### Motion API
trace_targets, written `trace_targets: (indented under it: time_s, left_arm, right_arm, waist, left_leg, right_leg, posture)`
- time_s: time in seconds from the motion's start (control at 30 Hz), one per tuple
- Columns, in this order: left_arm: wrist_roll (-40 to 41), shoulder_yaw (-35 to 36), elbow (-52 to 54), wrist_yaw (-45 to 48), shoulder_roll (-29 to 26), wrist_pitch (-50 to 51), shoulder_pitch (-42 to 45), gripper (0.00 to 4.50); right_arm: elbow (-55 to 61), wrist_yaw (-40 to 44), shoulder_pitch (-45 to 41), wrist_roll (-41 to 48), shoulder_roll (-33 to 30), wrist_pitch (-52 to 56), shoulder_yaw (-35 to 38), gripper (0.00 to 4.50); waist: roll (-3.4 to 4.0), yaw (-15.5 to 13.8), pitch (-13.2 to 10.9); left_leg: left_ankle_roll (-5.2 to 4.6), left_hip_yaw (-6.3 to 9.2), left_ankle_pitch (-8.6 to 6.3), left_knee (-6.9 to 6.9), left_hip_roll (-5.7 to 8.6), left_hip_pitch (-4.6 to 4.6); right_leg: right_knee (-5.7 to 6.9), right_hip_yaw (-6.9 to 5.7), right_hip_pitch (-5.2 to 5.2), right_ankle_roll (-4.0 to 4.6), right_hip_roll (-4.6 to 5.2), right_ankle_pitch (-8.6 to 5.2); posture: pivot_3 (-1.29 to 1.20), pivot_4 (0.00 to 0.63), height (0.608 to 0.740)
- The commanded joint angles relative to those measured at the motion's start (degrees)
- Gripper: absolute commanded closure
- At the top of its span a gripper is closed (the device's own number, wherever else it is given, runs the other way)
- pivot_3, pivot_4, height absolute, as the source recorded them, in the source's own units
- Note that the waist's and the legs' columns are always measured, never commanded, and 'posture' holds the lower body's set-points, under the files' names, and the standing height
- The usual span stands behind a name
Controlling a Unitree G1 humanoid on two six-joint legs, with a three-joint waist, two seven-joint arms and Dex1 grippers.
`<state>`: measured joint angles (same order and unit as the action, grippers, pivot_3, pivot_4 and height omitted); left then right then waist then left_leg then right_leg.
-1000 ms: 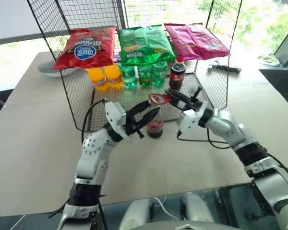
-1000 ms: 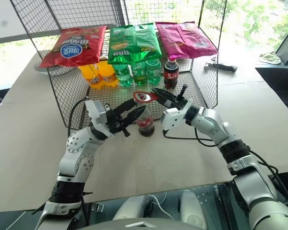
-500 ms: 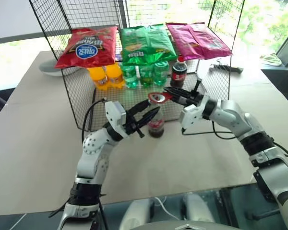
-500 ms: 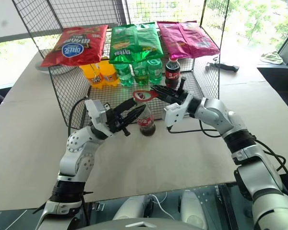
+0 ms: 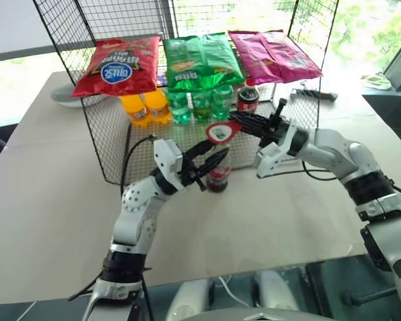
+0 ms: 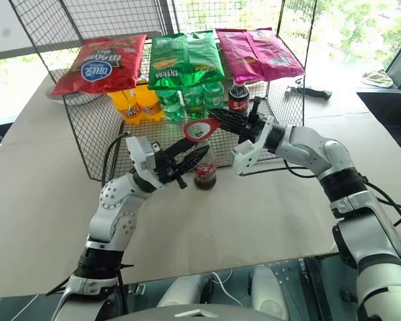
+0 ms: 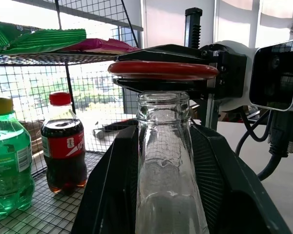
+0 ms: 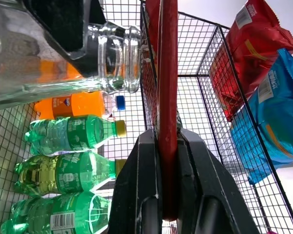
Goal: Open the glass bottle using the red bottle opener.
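The left gripper (image 5: 202, 166) clasped the glass bottle (image 5: 218, 170); right fingers (image 8: 167, 161) pinched the red bottle opener (image 5: 221, 131) just above its bare mouth. Probably withdrawing comes next.

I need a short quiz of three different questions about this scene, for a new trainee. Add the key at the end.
1. True or false: the glass bottle shows a bare mouth with no cap.
2. What does the right gripper hold?
A. a green bottle
B. the red bottle opener
C. a snack bag
3. Fill in: the left gripper has its fingers on both sides of the glass bottle's ____.

Key:
1. True; the left wrist view shows an open glass rim under the opener.
2. B; its fingers are shut on the opener's handle.
3. Neck.
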<state>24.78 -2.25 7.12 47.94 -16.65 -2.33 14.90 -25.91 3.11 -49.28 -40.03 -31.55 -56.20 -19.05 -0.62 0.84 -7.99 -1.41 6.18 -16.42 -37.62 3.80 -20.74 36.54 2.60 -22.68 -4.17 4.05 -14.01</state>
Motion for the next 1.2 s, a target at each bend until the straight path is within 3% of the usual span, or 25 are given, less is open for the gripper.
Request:
trace_targets:
  time_s: [0.03,0.67,0.77,0.93,1.2]
  left_arm:
    - [-1.6,-0.7,-1.7,-0.1,-0.9,1.0,-1.4,3.14]
    - [-0.1,1.3,0.0,-1.4,-2.4,1.3,-2.7,3.14]
    - [0.4,1.2,0.2,-1.1,-2.3,1.5,-2.4,2.18]
    - [-0.1,1.5,0.1,-1.4,-2.0,1.3,-2.2,0.05]
    - [0.6,1.8,1.4,-0.7,-2.6,2.4,-3.4,0.05]
  right_arm:
    - [0.8,-1.7,-0.8,1.4,0.0,0.3,1.9,4.50]
    - [1.4,2.8,6.5,18.3,6.7,8.0,4.3,4.50]
    - [1.7,3.3,7.2,18.9,7.2,8.6,4.4,4.50]
    - [1.7,3.7,7.6,19.1,7.2,8.9,4.6,4.50]
    - [1.9,5.9,9.0,22.3,7.9,10.0,4.4,4.50]
  waist:
    - [0.00,0.0,0.0]
    - [0.01,0.1,0.0]
    - [0.03,0.1,0.0]
    - [0.04,0.1,-0.1]
    - [0.04,0.1,-0.1]
  left_leg:
    - [0.00,0.00,0.00,0.01,0.00,0.00]
    - [0.01,0.00,0.01,0.15,-0.03,0.04]
    - [0.02,0.00,0.01,0.17,-0.03,0.03]
    - [0.02,0.00,0.01,0.25,-0.02,-0.09]
    - [0.02,0.01,0.01,0.37,-0.03,-0.12]
  right_leg:
    - [-0.01,0.00,0.00,0.00,0.00,0.00]
    - [-0.07,0.01,0.00,0.00,-0.01,0.00]
    - [-0.07,0.01,-0.01,0.00,-0.01,0.00]
    - [-0.17,0.01,-0.12,0.00,-0.01,0.00]
    - [-0.32,0.00,-0.13,0.00,-0.01,0.00]
  posture:
    - [0.00,0.150,0.740]
    - [0.00,0.150,0.740]
    - [0.00,0.150,0.740]
    - [0.00,0.150,0.740]
    - [0.00,0.150,0.740]
